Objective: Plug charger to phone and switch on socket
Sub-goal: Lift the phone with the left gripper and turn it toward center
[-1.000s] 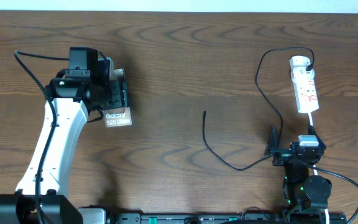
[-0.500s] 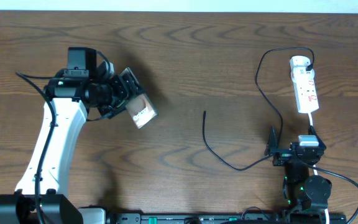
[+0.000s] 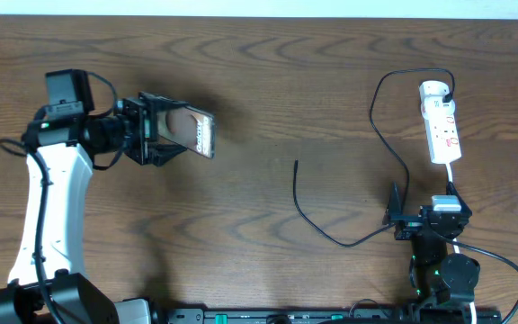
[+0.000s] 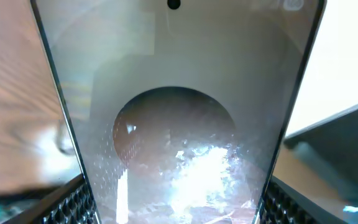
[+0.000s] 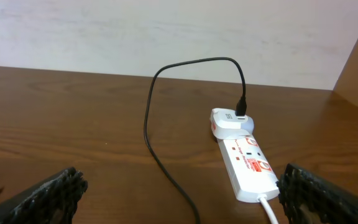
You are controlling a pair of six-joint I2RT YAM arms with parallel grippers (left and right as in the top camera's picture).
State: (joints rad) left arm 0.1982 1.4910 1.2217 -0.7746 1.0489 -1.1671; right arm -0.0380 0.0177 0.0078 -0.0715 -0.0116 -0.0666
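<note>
dark wood-grain table (image 3: 331, 90) meets a pale wall (image 5: 166, 31); left claw (image 3: 162, 131) grasps the glossy tan phone (image 3: 194, 133); right claw (image 5: 185, 198) released.

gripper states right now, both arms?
Left gripper: jaws closed on the phone.
Right gripper: jaws open, holding nothing.

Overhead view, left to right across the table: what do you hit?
left arm → phone, held in that arm's jaws → charger's free tip → power strip
</note>
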